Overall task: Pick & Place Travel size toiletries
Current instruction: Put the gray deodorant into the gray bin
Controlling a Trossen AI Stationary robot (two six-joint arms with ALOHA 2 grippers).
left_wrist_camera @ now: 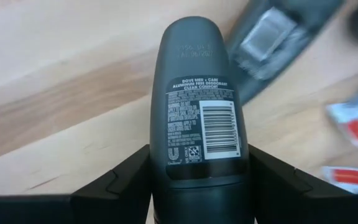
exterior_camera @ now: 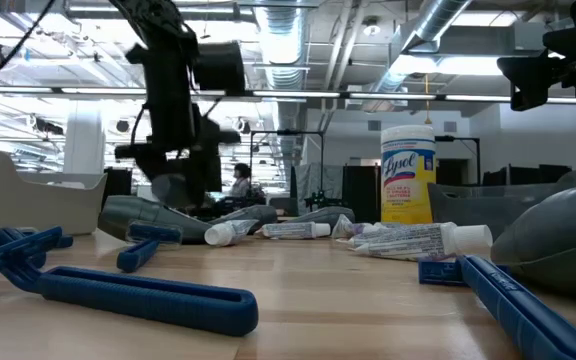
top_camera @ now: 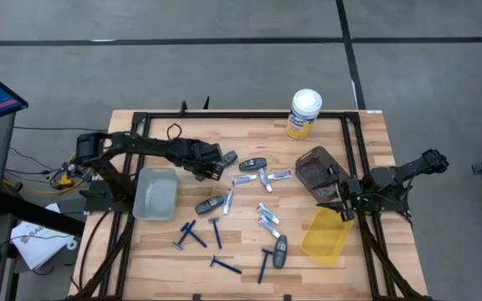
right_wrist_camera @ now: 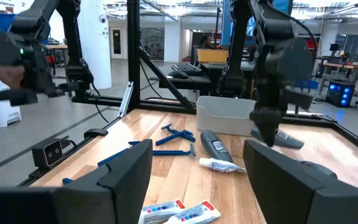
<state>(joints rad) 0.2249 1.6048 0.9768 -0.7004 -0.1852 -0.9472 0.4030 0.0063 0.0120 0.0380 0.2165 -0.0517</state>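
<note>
Left gripper (left_wrist_camera: 197,186): clamped across the dark grey deodorant (left_wrist_camera: 199,93), mid-body.
Handling: light, rigid, slick plastic.
Right gripper (right_wrist_camera: 197,180): released, waiting.

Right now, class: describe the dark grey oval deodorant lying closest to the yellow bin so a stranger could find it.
Find the translucent yellow plastic bin by the right arm. Beside it, toward the left arm, lies the dark grey oval deodorant. Unlike the others clustered mid-table, it lies apart, with a thin blue razor alongside and toothpaste tubes at one end.
</note>
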